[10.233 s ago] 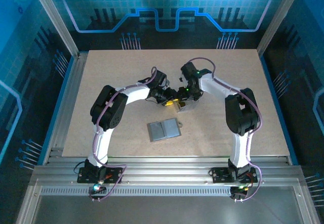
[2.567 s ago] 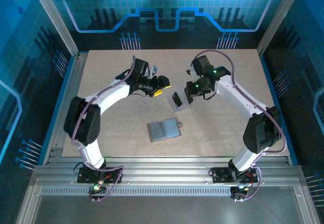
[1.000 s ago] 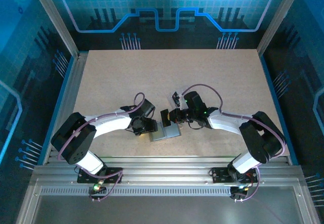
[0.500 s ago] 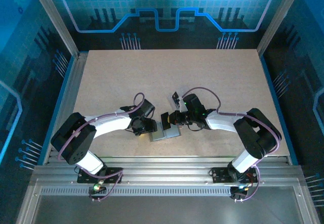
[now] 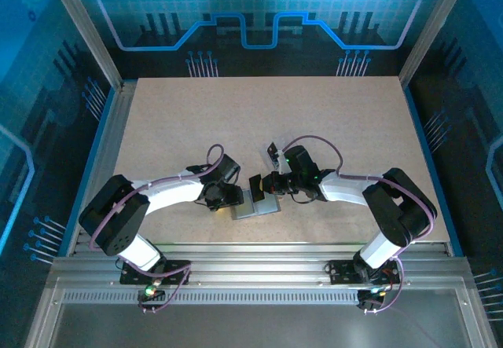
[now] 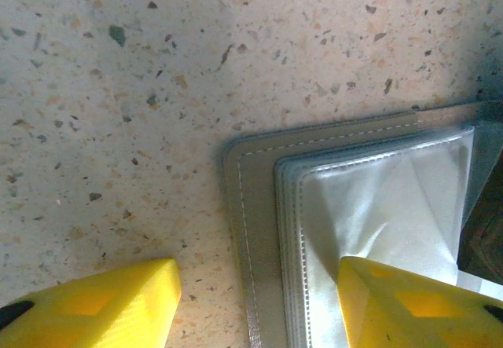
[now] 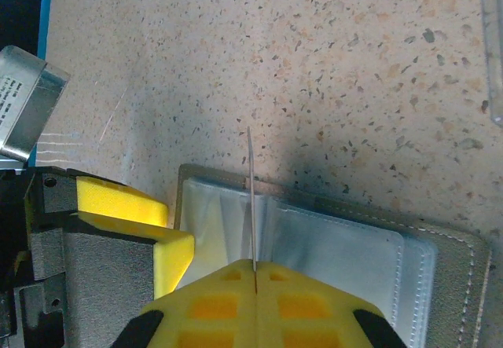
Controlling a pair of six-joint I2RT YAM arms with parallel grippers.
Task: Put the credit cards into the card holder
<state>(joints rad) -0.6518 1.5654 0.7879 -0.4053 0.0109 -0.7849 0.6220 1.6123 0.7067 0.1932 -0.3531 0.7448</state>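
Note:
The grey card holder (image 5: 266,206) lies open near the table's front, its clear sleeves (image 6: 393,199) facing up. My right gripper (image 5: 265,183) is shut on a black credit card (image 5: 255,184). That card (image 7: 250,195) stands edge-on with its lower edge at the sleeves of the holder's (image 7: 452,242) left panel. My left gripper (image 6: 255,309) is open and straddles the holder's (image 6: 255,206) left edge. One yellow finger (image 6: 409,305) rests on a sleeve, the other finger (image 6: 94,309) over bare table. The yellow card is out of view.
A small clear plastic box (image 5: 272,152) sits just behind the right gripper; its edge (image 7: 490,49) shows at the right wrist view's upper right. The left arm's yellow finger (image 7: 126,206) is close beside the held card. Speckled tabletop (image 5: 330,120) extends behind.
Since 2.6 s ago both grippers came from mid-table down to the card holder, the right one bringing the black card. Over the last half second hardly anything moves.

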